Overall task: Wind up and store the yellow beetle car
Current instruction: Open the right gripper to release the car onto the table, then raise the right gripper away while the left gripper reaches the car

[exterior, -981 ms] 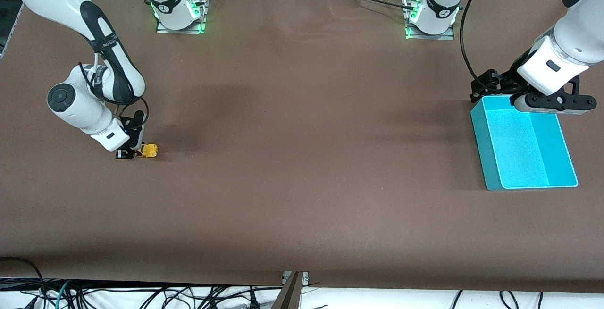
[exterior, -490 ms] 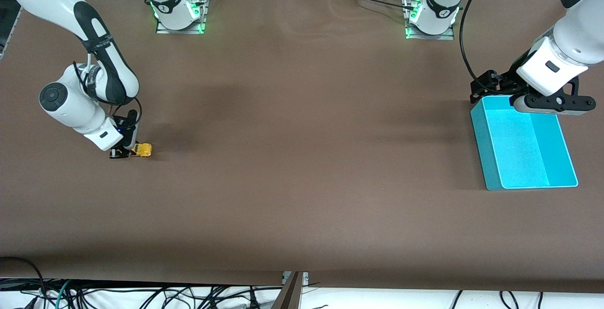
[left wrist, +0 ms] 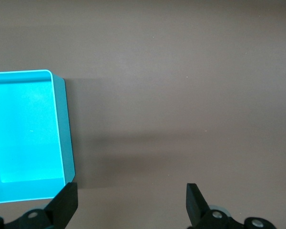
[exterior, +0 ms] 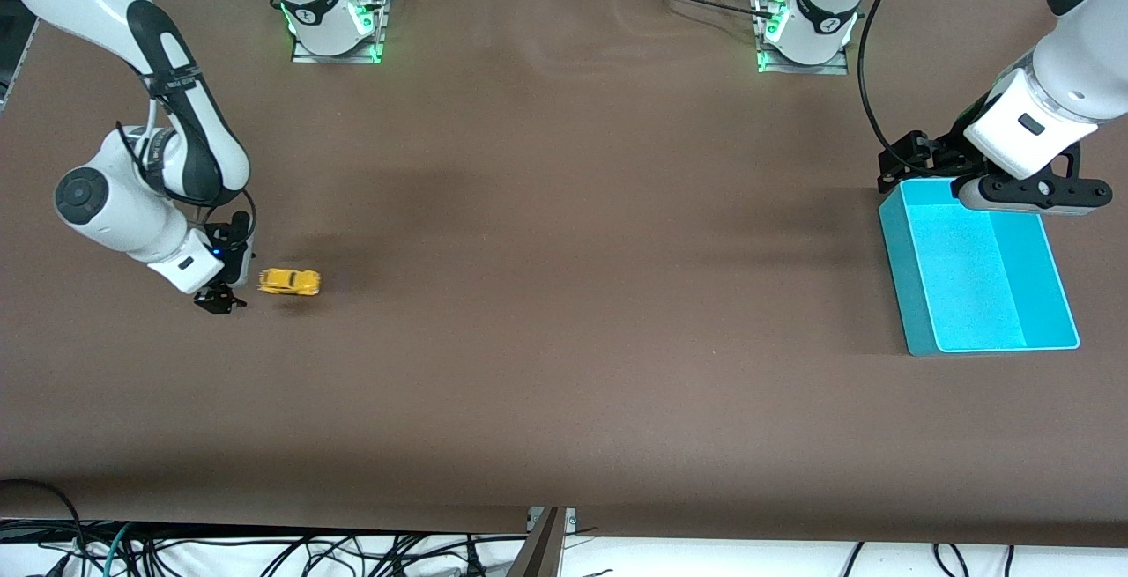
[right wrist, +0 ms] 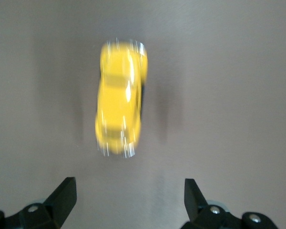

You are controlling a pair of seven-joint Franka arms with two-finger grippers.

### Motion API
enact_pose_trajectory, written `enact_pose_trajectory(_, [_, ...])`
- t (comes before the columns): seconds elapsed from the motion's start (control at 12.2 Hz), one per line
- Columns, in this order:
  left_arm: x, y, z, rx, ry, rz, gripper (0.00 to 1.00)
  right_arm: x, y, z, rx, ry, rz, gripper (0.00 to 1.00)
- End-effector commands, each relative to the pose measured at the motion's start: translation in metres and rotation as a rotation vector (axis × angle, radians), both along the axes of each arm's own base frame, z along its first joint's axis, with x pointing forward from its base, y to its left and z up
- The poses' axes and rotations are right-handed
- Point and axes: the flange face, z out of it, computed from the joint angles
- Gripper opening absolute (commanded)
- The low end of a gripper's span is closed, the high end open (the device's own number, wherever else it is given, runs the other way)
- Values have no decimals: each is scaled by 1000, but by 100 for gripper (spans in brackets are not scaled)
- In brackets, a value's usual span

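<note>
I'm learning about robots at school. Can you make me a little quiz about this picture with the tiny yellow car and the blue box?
1. True or false: the right gripper is squeezing the yellow beetle car.
2. Which gripper hangs over the edge of the turquoise bin? A) the left gripper B) the right gripper C) neither
3. Fill in: the turquoise bin has ____ inside it.

Key
1. False. Its fingers are open, and the car sits on the table just beside them, apart from them.
2. A. The left arm waits there with open fingers, at its own end of the table.
3. Nothing. The car is not stored yet.
</note>
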Motion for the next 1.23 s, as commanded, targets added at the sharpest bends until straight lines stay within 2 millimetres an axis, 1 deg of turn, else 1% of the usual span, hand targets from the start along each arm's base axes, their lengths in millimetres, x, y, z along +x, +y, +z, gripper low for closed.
enact_pose_trajectory(0.0, [3,0,5,-4,-9,-7,100,8,1,11,16,0,2,100])
enact_pose_trajectory(0.25, [3,-1,5,-4,-9,-9,100,12,3,17,18,-11,-41,100])
enact_pose_trajectory(0.49, [2,-3,2,-1,2,-12,100,25,9,37,32,25,-107,100])
enact_pose_trajectory(0.57, [3,-6,-1,2,9,-20,100,28,10,44,34,23,-136,100])
enact_pose_trajectory(0.65, [5,-7,-7,5,19,-28,100,32,17,52,40,19,-154,100])
enact_pose_trajectory(0.82, [13,-10,-24,7,47,-38,100,42,25,77,48,33,-239,100])
enact_pose_trajectory(0.9, [19,-11,-40,1,75,-43,100,48,32,92,54,45,-294,100])
enact_pose_trajectory(0.98, [23,-16,-55,-5,100,-52,100,50,36,109,56,57,-352,100])
enact_pose_trajectory(1.06, [27,-31,-74,-8,132,-79,100,51,44,129,61,60,-412,100])
enact_pose_trajectory(1.14, [29,-51,-95,-5,160,-118,100,50,50,143,61,74,-481,100])
